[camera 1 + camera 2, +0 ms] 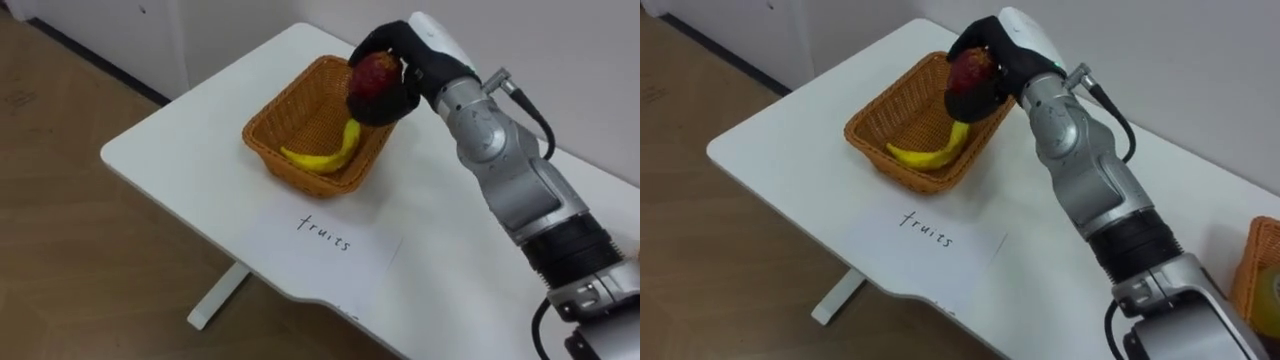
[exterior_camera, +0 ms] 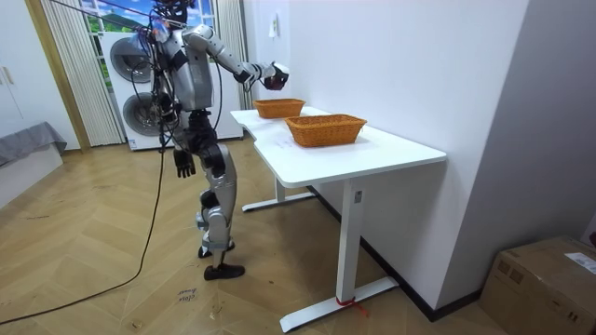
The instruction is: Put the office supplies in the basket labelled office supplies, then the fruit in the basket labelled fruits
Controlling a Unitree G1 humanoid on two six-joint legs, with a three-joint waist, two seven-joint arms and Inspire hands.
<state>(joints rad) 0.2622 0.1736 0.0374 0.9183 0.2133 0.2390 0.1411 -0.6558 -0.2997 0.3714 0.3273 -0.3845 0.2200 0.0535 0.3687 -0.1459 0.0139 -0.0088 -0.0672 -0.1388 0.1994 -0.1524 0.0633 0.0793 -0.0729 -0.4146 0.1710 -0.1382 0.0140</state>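
A dark red round fruit (image 1: pixel 375 72) hangs just above the far right rim of the woven fruit basket (image 1: pixel 262 140), with my right hand (image 1: pixel 408 58) shut on it, fingers curled under and over it. In the basket lies a yellow banana (image 1: pixel 325 156). The basket stands on the white table (image 1: pixel 180 140), behind a paper sheet with the handwritten word "fruits" (image 1: pixel 325 232). In the room view I stand at the table's far end with my right arm stretched over that basket, and my left hand (image 2: pixel 184 164) hangs loose at my side with nothing in it.
A second woven basket (image 2: pixel 326 128) stands further along the table; its rim (image 1: pixel 1262 258) shows at the right edge of the right eye view. The table's edge runs close in front of the paper sheet. A wall lies behind the table.
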